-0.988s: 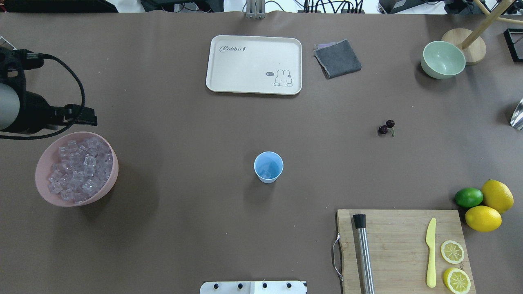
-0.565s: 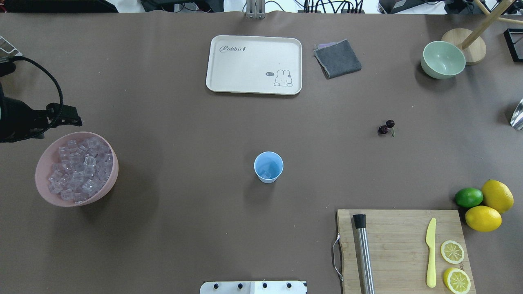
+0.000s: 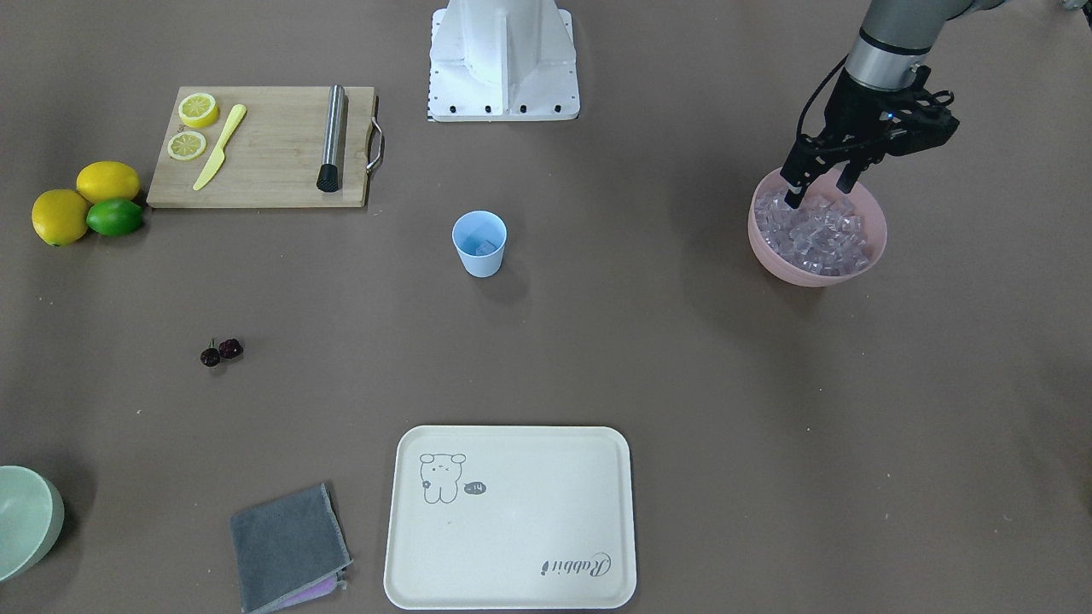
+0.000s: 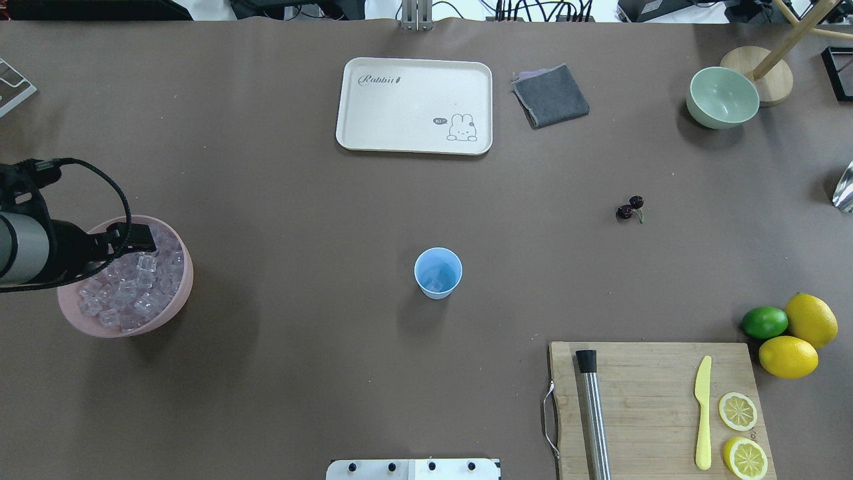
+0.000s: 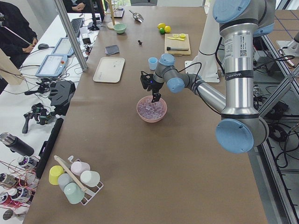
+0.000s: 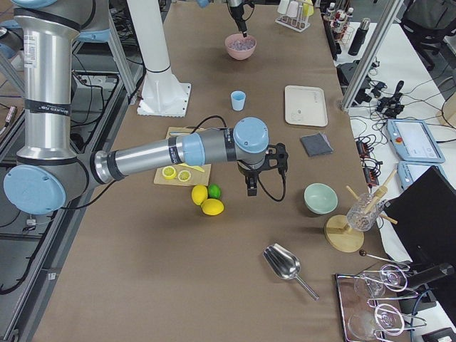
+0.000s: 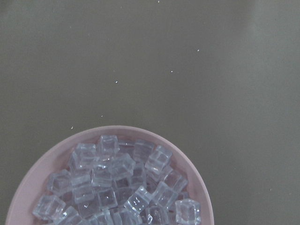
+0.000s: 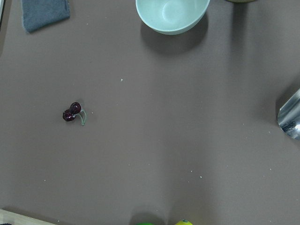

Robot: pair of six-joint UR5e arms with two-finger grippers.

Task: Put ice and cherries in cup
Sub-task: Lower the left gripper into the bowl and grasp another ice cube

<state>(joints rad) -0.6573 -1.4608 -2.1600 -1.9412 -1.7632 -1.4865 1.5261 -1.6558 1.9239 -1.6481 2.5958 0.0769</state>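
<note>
Your left gripper [image 3: 817,189] is hanging, jaws spread, just above the ice [image 3: 821,232] | cup [image 3: 479,243] is standing well off to its side | right gripper [image 6: 251,187]: open | cherries [image 8: 71,112] are lying below it

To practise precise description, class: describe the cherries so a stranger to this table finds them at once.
On the brown table, find the wooden cutting board at the robot's right, then look toward the pale green bowl at the far side. Roughly midway between them, lying alone, are the cherries. Unlike the lemons and lime beside the board, they are tiny, nearly black and stem-joined.
</note>
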